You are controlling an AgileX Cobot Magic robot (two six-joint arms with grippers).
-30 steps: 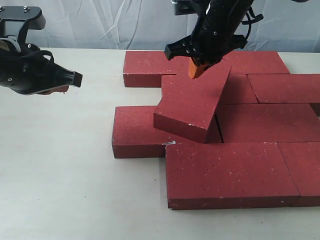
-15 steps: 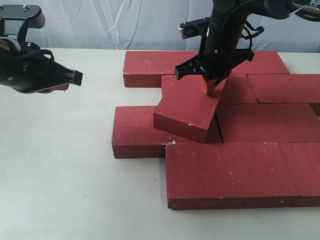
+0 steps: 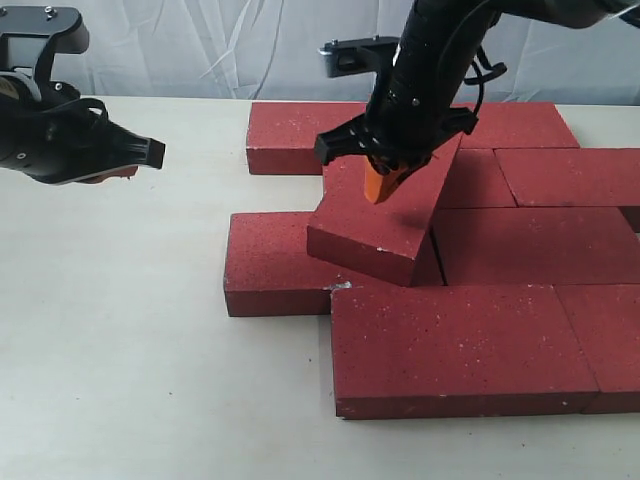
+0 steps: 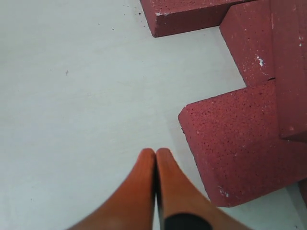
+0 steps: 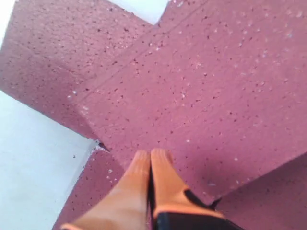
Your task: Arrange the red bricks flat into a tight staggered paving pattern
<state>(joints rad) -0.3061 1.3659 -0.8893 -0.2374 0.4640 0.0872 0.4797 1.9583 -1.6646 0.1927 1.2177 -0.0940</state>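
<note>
The table (image 3: 120, 350) is a pale, off-white top, matte and plain. Behind it hangs a crinkled white sheet (image 3: 250, 50) that closes off the rest of the room.

On the left, my left gripper (image 4: 154, 158) hangs over bare table, off to the left of the paving. Its orange fingers (image 4: 139, 191) are pressed together with nothing between them.

The red bricks (image 3: 460, 345) take up the middle and right of the table. They are flat dark-red rectangles with a grainy, speckled face. Small white chips show at some edges, one at a corner of the left brick in the third row (image 3: 340, 285). They lie flat in staggered rows, side against side. The left ends step in and out, so pale table shows in the notches. A narrow dark gap runs between the two bricks of the third row.

One tilted brick (image 3: 375, 235) lies askew on top of the others. Its near end rests on the left brick of the third row and its far end rides higher over the second row, turned out of line with the joints.

My right gripper (image 3: 380, 186) comes down over the upper face of that tilted brick. Its orange fingertips (image 5: 139, 165) are pressed together and hold nothing. I cannot tell whether the tips touch the brick's face.

I count nine bricks: eight flat, two to each of four rows, and the one tilted on top. Three at the right are cut off by the frame edge. There are two grippers.
</note>
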